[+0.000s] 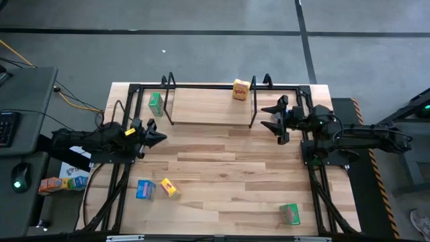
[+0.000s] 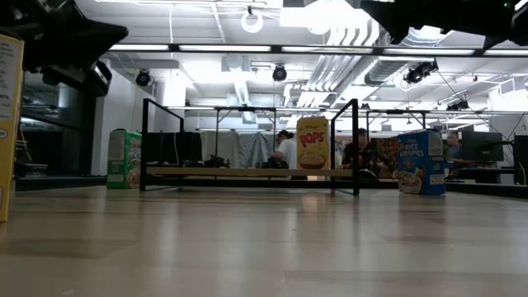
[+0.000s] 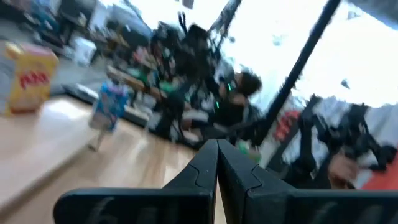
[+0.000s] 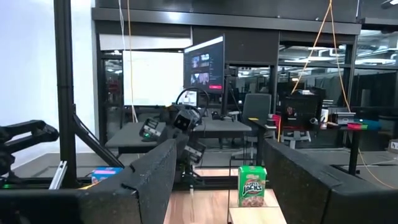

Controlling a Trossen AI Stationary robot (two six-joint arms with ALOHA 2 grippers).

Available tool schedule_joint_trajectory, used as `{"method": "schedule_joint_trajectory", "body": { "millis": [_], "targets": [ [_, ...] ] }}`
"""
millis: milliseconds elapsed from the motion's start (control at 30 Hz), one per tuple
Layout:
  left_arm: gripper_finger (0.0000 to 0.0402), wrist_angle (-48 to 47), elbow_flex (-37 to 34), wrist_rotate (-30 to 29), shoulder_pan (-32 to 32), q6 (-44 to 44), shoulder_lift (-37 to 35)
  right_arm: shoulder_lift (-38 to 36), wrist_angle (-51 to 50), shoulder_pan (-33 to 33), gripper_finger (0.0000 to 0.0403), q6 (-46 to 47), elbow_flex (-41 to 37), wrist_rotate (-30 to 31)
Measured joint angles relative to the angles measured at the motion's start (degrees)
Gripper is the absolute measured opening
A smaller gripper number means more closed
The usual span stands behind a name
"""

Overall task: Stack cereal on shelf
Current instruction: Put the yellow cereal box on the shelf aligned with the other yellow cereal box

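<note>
The shelf (image 1: 208, 107) (image 2: 247, 172) stands at the table's far side. A yellow cereal box (image 1: 241, 89) (image 2: 313, 142) stands upright on its right part. A green box (image 1: 156, 103) (image 2: 124, 158) stands on the table beside the shelf's left upright. A blue box (image 2: 420, 162) stands right of the shelf, hidden under my right arm in the high view. A blue box (image 1: 145, 189), a yellow box (image 1: 168, 187) and a green box (image 1: 289, 214) lie near the front edge. My right gripper (image 1: 274, 115) (image 4: 219, 149) hovers open and level at the shelf's right end, holding nothing. My left gripper (image 1: 160, 138) (image 3: 217, 149) is shut and holds nothing, by the table's left side.
The black frame rails (image 1: 127, 87) run along the table's edges. More small boxes (image 1: 57, 183) lie off the table on the left. Bare planks (image 1: 228, 168) stretch across the table's middle. People sit in the room behind the table (image 2: 287, 148).
</note>
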Motion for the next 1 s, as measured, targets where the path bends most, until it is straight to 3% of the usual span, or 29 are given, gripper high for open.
{"method": "schedule_joint_trajectory", "body": {
  "millis": [133,267,467,633,800,900,1000],
  "targets": [
    [0.0001,9.2,0.0,-4.54,0.02,0.52,0.9,0.04,-0.02,-0.02,0.0234,-0.17,0.0,-0.02],
    [0.0019,19.68,0.45,-1.66,-0.36,4.16,4.78,0.24,-0.45,-0.02,0.0234,-0.18,0.0,-0.02],
    [0.0099,19.65,5.61,-0.59,-2.7,9.47,16.13,1.23,-0.6,-0.02,0.0234,-0.06,0.02,0.06],
    [0.017,19.3,12.7,4.84,-7.49,12.85,29.93,2.54,-0.52,-0.02,0.0234,0.27,0.02,1.76],
    [0.0214,2.7,23.75,9.88,-13.33,14.68,40.25,4.17,-0.51,-0.02,0.0234,0.27,0.02,3.44],
    [0.0222,-12.94,30.37,9.98,-16.88,10.39,44.41,4.68,-0.81,-0.02,0.0234,0.49,0.02,3.16],
    [0.0222,-21.58,34.47,9.99,-21.44,6.7,48.21,4.92,-1.85,-0.02,0.0234,1.62,0.02,3.13]
  ]
}}
